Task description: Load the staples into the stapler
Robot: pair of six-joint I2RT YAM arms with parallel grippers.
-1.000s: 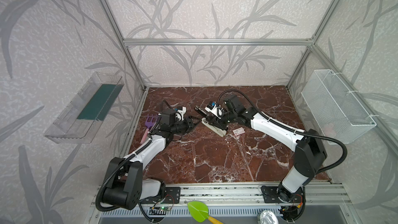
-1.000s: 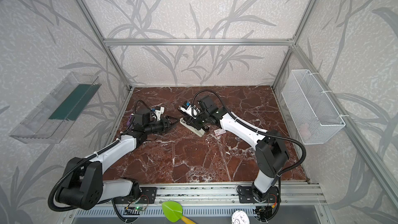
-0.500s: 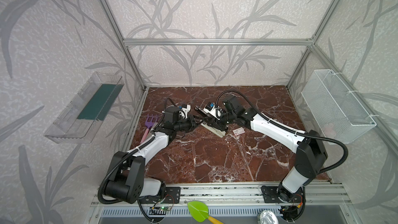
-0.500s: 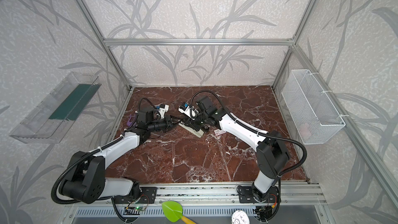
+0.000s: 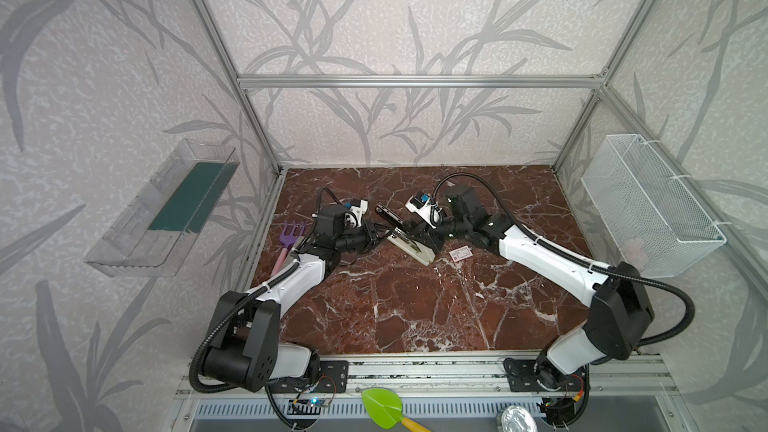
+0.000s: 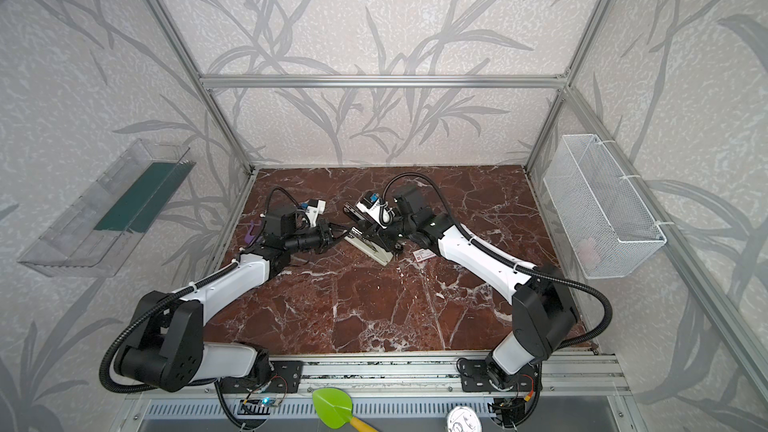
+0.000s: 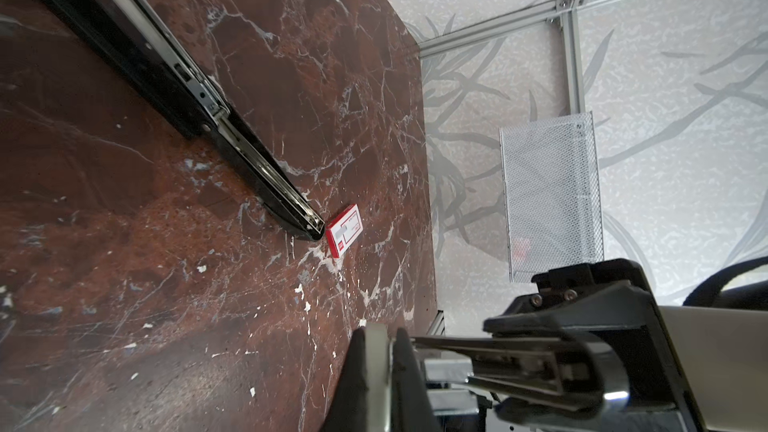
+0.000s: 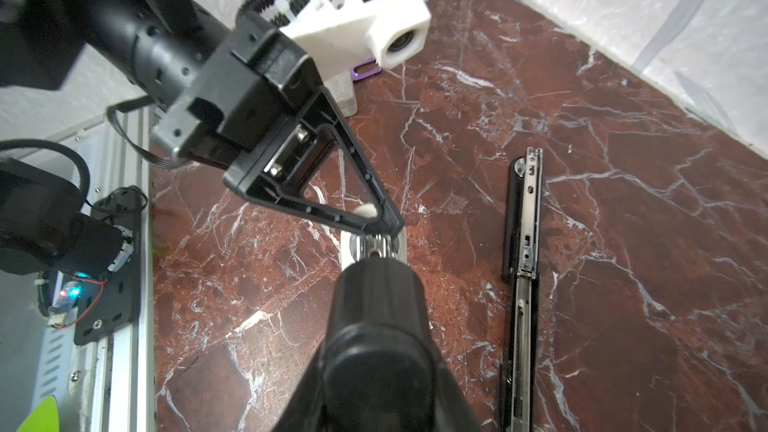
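The staples [image 5: 461, 253] [image 6: 424, 256] [image 7: 344, 234] are a small white box with a red label, flat on the marble to the right of the stapler. The stapler [image 5: 411, 246] [image 6: 372, 249] has a cream base and a black top [image 8: 374, 305]. My right gripper [image 5: 419, 234] is shut on that black top. My left gripper [image 5: 383, 236] [image 7: 386, 367] is shut on the front end of the stapler's base, by its chrome plate [image 8: 374, 245]. The left fingers [image 8: 374, 218] press together on the thin edge.
A second, black stapler [image 7: 166, 64] [image 8: 523, 222] lies opened out flat just behind, its tip near the staples. A purple rake [image 5: 291, 234] lies by the left wall. A wire basket [image 5: 648, 205] hangs on the right wall, and a clear shelf [image 5: 166, 209] on the left.
My left gripper has reached to the right up to the stapler's front end and closed on it. The right arm has moved back to the right, lifting the stapler's top.
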